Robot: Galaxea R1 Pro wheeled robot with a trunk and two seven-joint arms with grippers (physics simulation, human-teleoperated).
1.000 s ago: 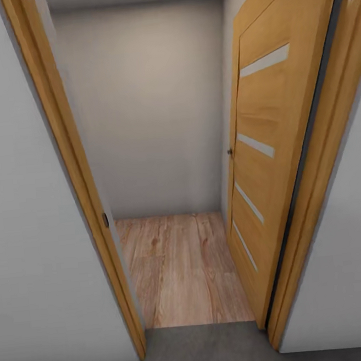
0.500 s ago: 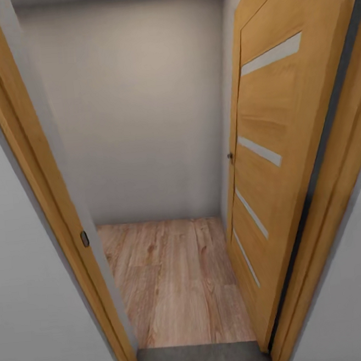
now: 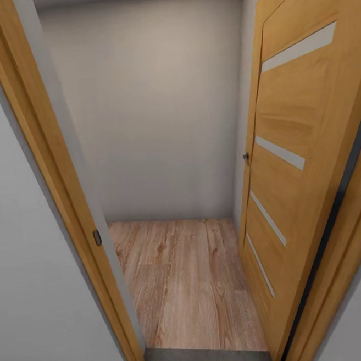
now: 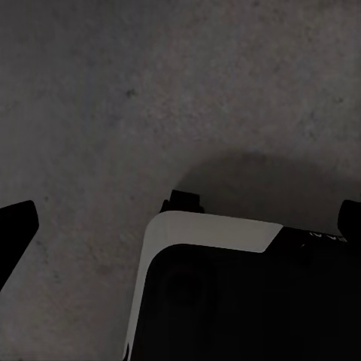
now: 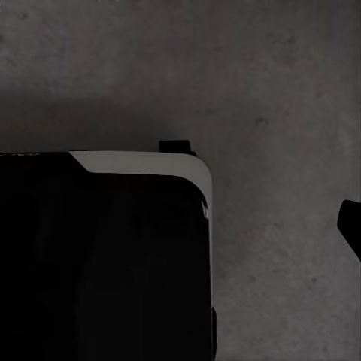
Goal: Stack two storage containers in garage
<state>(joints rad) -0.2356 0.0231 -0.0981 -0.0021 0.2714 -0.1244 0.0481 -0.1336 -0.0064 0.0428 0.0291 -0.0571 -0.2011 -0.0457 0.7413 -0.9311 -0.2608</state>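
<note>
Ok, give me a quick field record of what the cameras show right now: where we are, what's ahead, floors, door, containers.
position: at a doorway, facing through it
ahead: small space ending in a pale wall
floor ahead: light wood planks
floor under robot: dark grey concrete, also in the right wrist view
door: wooden door swung open on the right
frame: wooden door frame on the left
containers: none in these pictures

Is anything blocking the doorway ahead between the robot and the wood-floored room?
Nothing visible does: the orange-brown wooden door is swung open at the right, and the light wood plank flooring beyond the threshold lies bare up to the pale wall.
</note>
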